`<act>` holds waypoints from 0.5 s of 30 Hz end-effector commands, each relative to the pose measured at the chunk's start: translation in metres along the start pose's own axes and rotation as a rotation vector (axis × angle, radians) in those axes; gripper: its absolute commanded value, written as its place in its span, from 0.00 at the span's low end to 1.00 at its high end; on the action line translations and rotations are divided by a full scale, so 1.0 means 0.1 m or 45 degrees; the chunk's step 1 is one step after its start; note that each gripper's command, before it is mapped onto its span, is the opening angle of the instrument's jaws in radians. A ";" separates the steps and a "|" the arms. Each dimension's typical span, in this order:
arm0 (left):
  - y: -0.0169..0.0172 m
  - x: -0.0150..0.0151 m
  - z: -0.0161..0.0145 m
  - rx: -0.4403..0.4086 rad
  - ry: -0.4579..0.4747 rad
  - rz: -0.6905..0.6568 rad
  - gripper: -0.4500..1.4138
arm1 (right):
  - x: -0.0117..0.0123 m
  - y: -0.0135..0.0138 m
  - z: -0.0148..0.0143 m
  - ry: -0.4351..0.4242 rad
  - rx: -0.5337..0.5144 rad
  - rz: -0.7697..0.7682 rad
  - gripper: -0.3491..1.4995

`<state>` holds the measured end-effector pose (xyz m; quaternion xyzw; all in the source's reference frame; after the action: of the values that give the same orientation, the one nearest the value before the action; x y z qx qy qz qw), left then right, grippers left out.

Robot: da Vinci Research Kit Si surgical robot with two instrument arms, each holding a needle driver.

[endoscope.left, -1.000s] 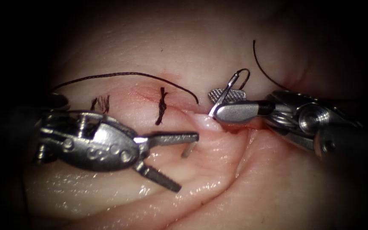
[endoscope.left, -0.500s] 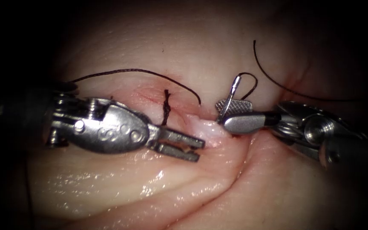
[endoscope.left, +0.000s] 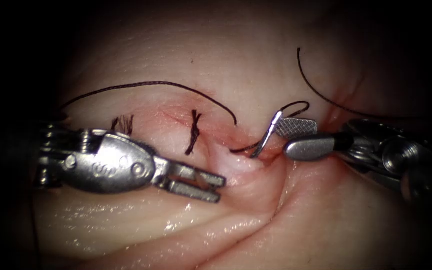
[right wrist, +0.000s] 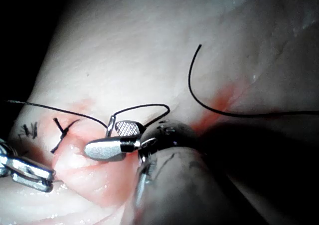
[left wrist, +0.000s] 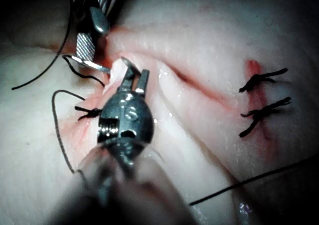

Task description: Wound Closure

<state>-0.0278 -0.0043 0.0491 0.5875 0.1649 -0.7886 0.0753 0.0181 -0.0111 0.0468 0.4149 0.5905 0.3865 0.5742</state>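
Needle (endoscope.left: 266,137) is mid-bite in tissue (endoscope.left: 226,55): the tail end stands free beside R tool (endoscope.left: 282,139), jaws spread, nothing held. Tip end appears pinched by L tool (endoscope.left: 221,188), near-left. Judged next need: pull kept along the needle's curve.

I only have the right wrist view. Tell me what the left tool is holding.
Observer: In the left wrist view, the left tool is shut on the needle near its tip, which curves out past the jaws.
Operator: Trace the thread that leaves my frame.
Observer: In the endoscope view, that thread arcs above a tied stitch and runs into the dark beside the left tool's wrist.
Operator: Report other stitches.
Observer: The left wrist view shows two more stitches side by side, away from both tools.
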 end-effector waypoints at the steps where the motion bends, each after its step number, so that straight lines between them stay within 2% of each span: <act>1: -0.003 -0.002 0.006 0.015 0.011 0.001 0.07 | 0.000 0.005 0.008 0.001 0.002 -0.008 0.90; 2: -0.003 -0.002 0.006 0.024 0.024 0.000 0.19 | 0.000 0.005 0.008 0.001 0.002 -0.016 0.90; 3: -0.004 -0.001 0.006 0.033 0.036 0.000 0.26 | 0.000 0.004 0.008 0.001 0.002 -0.023 0.90; 4: -0.007 -0.001 0.006 0.053 0.065 -0.008 0.41 | -0.001 0.003 0.008 0.001 0.003 -0.031 0.91; 5: -0.008 -0.001 0.007 0.068 0.064 -0.008 0.34 | -0.001 0.003 0.009 0.001 0.004 -0.031 0.91; 6: -0.008 -0.001 0.007 0.068 0.064 -0.008 0.34 | -0.001 0.003 0.009 0.001 0.004 -0.031 0.91; 7: -0.009 -0.001 0.009 0.087 0.069 0.015 0.26 | -0.002 0.002 0.009 0.000 0.006 -0.032 0.91; 8: -0.009 -0.002 0.010 0.088 0.068 0.015 0.23 | -0.003 0.001 0.008 -0.001 0.007 -0.032 0.91; 15: -0.011 -0.001 0.014 0.098 0.063 0.043 0.18 | -0.004 -0.002 0.004 -0.006 0.014 -0.039 0.91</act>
<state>-0.0288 -0.0038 0.0493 0.6124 0.1270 -0.7778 0.0622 0.0178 -0.0117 0.0464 0.4096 0.5970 0.3742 0.5794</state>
